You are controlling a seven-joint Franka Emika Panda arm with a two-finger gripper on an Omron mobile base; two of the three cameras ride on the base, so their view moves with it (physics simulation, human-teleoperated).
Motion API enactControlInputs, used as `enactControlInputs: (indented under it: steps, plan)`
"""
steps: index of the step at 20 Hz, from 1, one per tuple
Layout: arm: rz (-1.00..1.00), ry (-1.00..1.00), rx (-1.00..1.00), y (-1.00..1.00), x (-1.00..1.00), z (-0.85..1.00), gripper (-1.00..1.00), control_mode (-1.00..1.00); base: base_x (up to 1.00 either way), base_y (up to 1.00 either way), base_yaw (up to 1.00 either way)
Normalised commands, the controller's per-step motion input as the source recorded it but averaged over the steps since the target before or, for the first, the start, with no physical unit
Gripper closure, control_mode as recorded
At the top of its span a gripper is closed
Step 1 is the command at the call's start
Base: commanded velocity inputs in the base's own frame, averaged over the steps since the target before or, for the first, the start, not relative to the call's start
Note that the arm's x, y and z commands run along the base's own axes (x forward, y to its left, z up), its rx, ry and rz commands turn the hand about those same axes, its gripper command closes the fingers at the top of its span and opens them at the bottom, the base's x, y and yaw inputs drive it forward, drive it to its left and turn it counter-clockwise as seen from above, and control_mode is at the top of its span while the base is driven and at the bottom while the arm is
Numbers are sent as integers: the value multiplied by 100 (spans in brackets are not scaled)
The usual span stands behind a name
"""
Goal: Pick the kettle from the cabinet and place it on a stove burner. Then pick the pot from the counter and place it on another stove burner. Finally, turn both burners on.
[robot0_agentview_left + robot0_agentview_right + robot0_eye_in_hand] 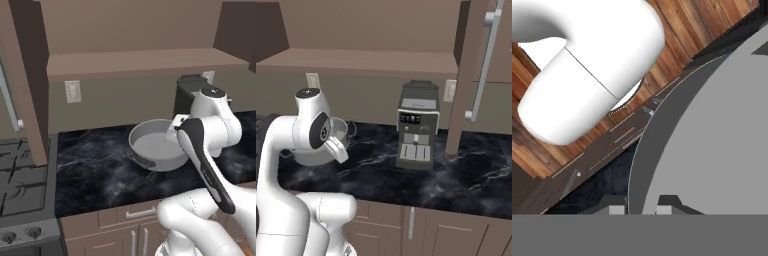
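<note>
Pot (156, 145): wide, shallow, round, grey metal, upright and empty, with a small side handle visible at its lower left rim. It is held by its rim in the gripper above the counter (95, 170), a glossy black marble-like worktop with white veins, roughly midway between the counter's front edge and the back wall. In the hand view the pot's rim (643, 165) runs as a thin curved wall, with the flat grey inside on one side and the black counter on the other. Stove burners (17, 180): dark grey square cast grates on a grey range adjoining the counter's left end, bare, with round knobs (33, 232) along the front.
</note>
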Motion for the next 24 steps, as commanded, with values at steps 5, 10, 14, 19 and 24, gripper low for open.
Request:
enactControlInputs:
  steps: [5,10,14,19,24]
  plan:
    - [0,0,0,0,0,0,100,100,-64,0,-1]
    - [0,0,0,0,0,0,100,100,-65,0,0]
    - [0,0,0,0,0,0,100,100,-68,18,0]
    - [0,0,0,0,0,0,100,100,-59,37,0]
    - [0,0,0,0,0,0,100,100,-51,42,0]
